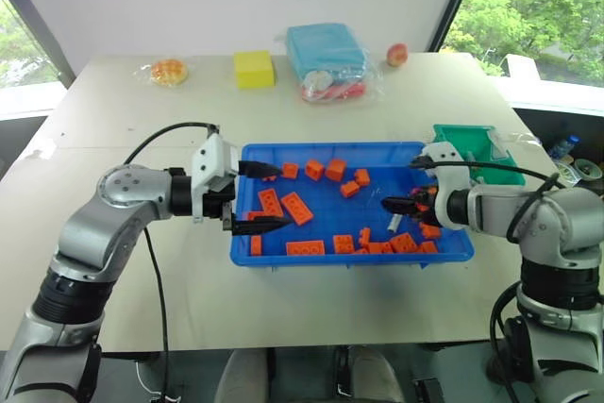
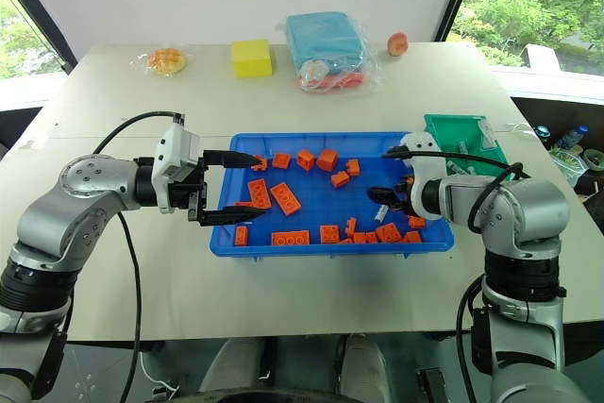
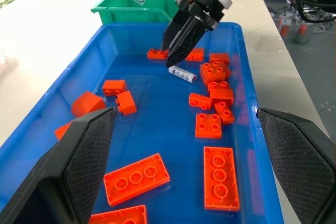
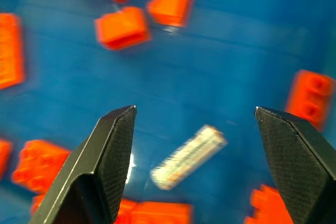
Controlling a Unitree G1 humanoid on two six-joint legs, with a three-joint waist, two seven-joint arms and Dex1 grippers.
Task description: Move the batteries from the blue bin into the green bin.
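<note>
One battery (image 4: 188, 157) lies flat on the floor of the blue bin (image 1: 321, 257), in its right part. It is a thin silver-grey cylinder, about as long as one small brick, with small dark marks along its side. It touches no brick; orange bricks (image 3: 212, 125) lie close around it on several sides.

The right gripper (image 4: 192, 124) hangs just above this battery, pointing down and to the left into the bin. Its two black fingers stand wide apart, one on each side of the battery, and they hold nothing. In the left wrist view this gripper shows as a dark pointed shape with its tips right next to the battery.

The left gripper (image 1: 257, 196) is at the left end of the blue bin and points to the right, almost level. Its fingers are also spread wide and are empty, with bricks under and between them.

The green bin (image 1: 472, 150) stands just beside the far right corner of the blue bin. On the far side of the table (image 1: 113, 120) are a yellow sponge (image 1: 254, 69), a light-blue wrapped package (image 1: 326, 54), a round pastry in plastic (image 1: 169, 71) and a small peach-like fruit (image 1: 397, 53).
</note>
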